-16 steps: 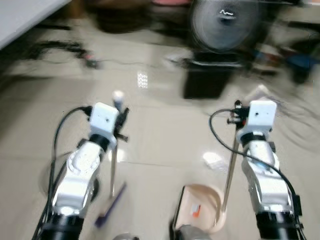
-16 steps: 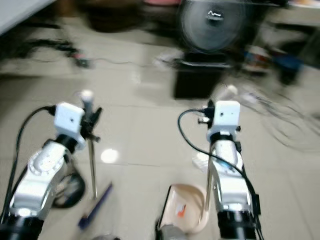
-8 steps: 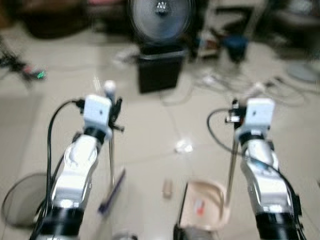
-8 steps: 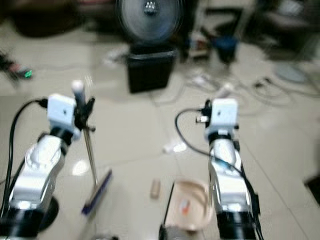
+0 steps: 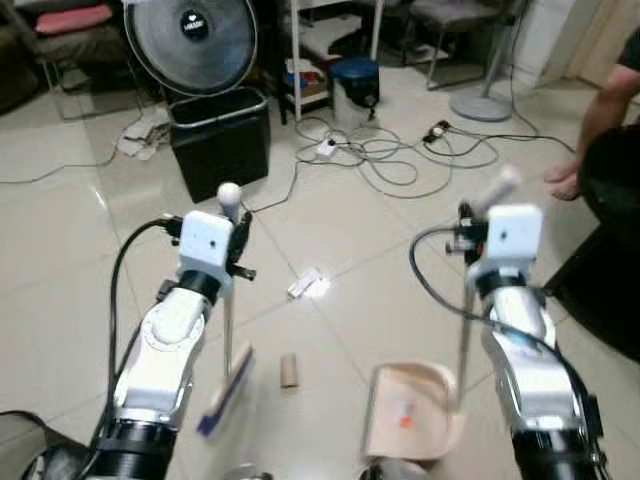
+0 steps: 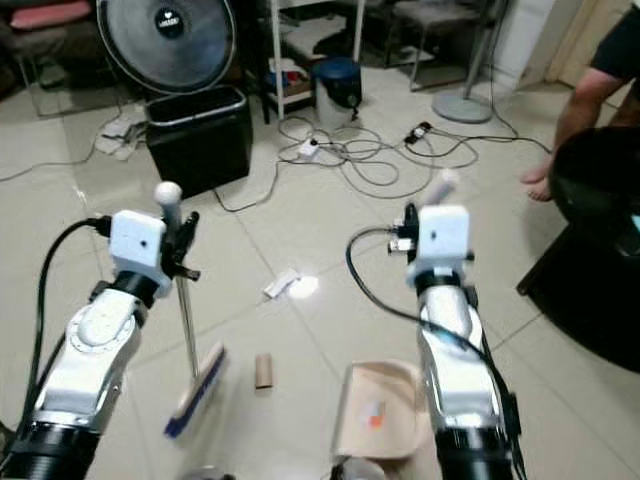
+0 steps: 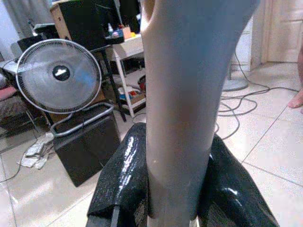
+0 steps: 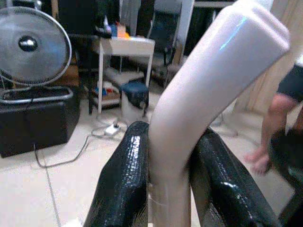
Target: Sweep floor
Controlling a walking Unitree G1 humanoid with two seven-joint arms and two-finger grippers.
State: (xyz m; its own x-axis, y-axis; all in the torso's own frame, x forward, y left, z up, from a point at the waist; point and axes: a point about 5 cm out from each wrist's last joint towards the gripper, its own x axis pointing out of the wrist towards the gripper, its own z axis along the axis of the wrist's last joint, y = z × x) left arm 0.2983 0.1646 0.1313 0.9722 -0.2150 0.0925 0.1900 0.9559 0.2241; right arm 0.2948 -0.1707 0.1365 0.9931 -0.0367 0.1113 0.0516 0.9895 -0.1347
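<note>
Our left gripper [image 7: 177, 189] clamps the broom [image 6: 186, 330] handle between its two black fingers [image 7: 120, 179], the purple-edged brush head resting on the tiled floor [image 5: 60, 290] just beside a small cardboard tube [image 5: 289, 370]. Our right gripper [image 8: 165, 189] is closed the same way around the beige dustpan [image 5: 410, 410] handle, its pan on the tiles just ahead of us. A crumpled white scrap [image 5: 305, 285] lies farther out, between our arms.

The left tool [image 5: 237, 232] grips the broom [image 5: 228, 330], the right tool [image 5: 467, 232] the dustpan [image 5: 412, 410], above tiled floor [image 5: 350, 300].

Head stereo downward; wrist close-ups
</note>
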